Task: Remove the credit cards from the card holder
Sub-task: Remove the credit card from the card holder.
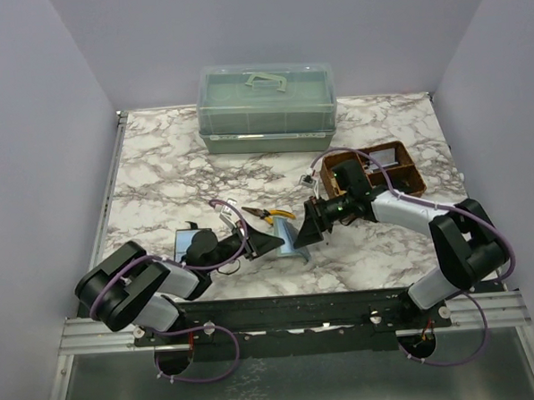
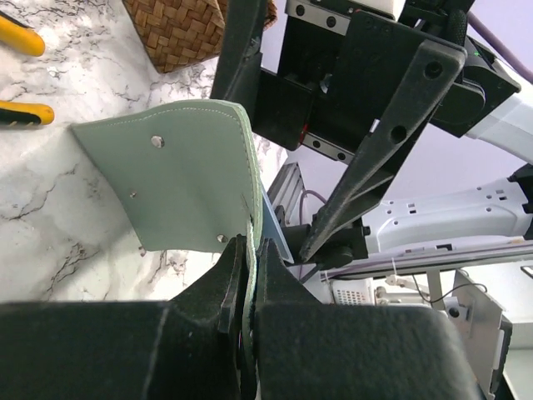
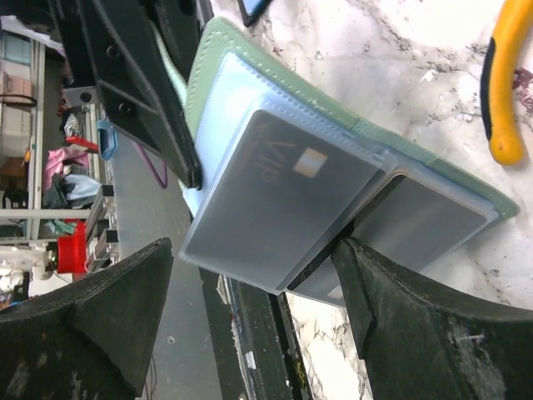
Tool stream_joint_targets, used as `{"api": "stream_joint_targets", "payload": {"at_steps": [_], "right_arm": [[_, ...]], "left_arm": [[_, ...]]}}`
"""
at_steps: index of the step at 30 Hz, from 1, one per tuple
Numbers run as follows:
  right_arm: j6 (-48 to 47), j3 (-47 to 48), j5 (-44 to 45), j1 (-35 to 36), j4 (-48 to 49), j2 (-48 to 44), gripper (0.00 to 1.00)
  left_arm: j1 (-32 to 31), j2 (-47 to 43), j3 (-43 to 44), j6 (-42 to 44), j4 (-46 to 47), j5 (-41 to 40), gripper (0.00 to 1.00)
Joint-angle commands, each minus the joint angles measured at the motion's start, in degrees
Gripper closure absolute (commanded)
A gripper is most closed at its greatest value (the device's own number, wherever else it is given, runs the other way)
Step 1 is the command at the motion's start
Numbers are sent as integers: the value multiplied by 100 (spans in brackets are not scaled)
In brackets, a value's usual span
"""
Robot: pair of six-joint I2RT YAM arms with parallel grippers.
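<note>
The pale teal card holder [image 1: 292,241] is held up off the marble near the front middle. My left gripper [image 1: 268,245] is shut on the edge of one panel [image 2: 175,187], with the jaws pinching the stitched rim. My right gripper [image 1: 309,225] is open. In the right wrist view its fingers straddle a clear sleeve holding a grey credit card [image 3: 283,196] marked VIP. The right fingertip [image 3: 354,254] touches under that sleeve, above a second grey card [image 3: 425,221]. A flat bluish card-like thing [image 1: 188,237] lies on the table by the left arm.
Yellow-handled pliers [image 1: 270,215] lie just behind the holder and also show in the right wrist view [image 3: 500,92]. A brown woven divided tray [image 1: 373,172] stands at the right. A green lidded box [image 1: 267,106] stands at the back. The table's front rail [image 1: 291,311] is close below.
</note>
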Motion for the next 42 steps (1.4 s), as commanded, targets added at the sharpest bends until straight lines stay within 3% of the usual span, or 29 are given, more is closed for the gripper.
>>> {"api": "stream_joint_targets", "payload": {"at_steps": [1, 11, 15, 25, 32, 42], "right_arm": [[188, 195, 444, 88, 155, 110, 13], [347, 271, 430, 94, 126, 203, 16], [303, 276, 590, 84, 63, 107, 27], [467, 217, 354, -22, 172, 243, 36], [492, 240, 144, -31, 198, 485, 58], [305, 310, 274, -39, -22, 644, 69]], "left_arm": [[-147, 193, 183, -34, 125, -116, 100], [-404, 698, 642, -41, 160, 42, 100], [-401, 514, 367, -18, 163, -128, 100], [-403, -40, -182, -28, -29, -351, 100], [-399, -310, -340, 76, -234, -440, 100], [-397, -829, -529, 278, -933, -704, 100]]}}
